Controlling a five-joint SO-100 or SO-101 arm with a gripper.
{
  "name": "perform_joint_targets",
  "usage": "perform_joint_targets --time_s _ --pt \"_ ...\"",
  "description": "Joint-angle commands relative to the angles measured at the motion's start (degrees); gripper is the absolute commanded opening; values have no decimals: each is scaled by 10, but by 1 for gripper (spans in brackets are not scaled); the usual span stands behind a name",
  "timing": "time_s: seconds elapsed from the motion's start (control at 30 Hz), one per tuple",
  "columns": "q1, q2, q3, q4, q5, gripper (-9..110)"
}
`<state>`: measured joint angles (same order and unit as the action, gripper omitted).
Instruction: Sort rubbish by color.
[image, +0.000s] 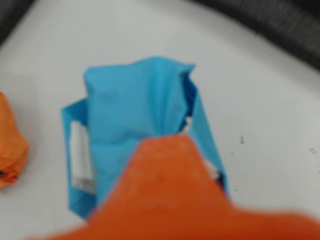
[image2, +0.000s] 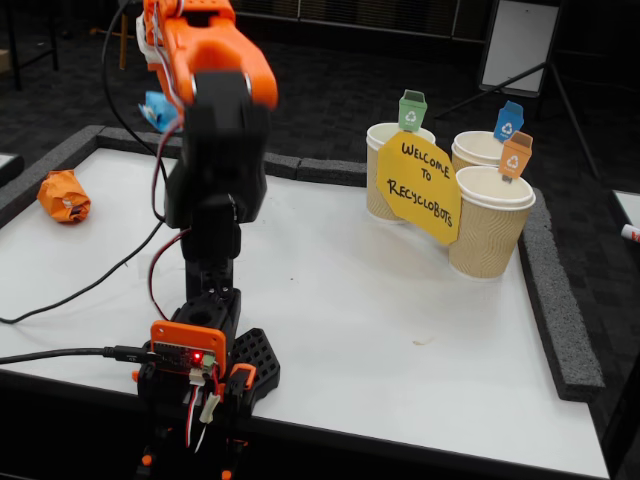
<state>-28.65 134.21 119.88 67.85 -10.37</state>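
Note:
A crumpled blue wrapper (image: 135, 105) fills the wrist view, pinched at the tip of my orange gripper (image: 170, 136). In the fixed view the gripper (image2: 152, 98) is mostly hidden behind the arm at the upper left. A bit of the blue wrapper (image2: 156, 108) shows there, held above the table's far edge. A crumpled orange piece (image2: 63, 196) lies on the white table at the far left, and its edge shows in the wrist view (image: 10, 150). Three paper cups stand at the right, tagged green (image2: 412, 110), blue (image2: 508, 120) and orange (image2: 516, 155).
A yellow "Welcome to Recyclobots" sign (image2: 420, 188) hangs in front of the cups. A grey foam border (image2: 555, 300) runs round the white table (image2: 340, 290). The arm's base (image2: 195, 370) and a black cable (image2: 70, 300) are at the front left.

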Motion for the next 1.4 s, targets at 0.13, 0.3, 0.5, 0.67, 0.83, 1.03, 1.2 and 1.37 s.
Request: perform_joint_targets --time_s 0.13,0.3,0.5,0.67,0.83,1.03,1.2,1.37 --pt "-18 283 51 46 -11 0" --pt "-27 339 56 96 -7 0" --pt "-25 385 53 138 -9 0" --pt "-25 419 56 170 -8 0" --pt "-15 438 59 183 -11 0" --pt "28 438 42 193 -11 0" --pt "107 438 22 199 -11 0" --pt "221 438 8 200 -11 0"
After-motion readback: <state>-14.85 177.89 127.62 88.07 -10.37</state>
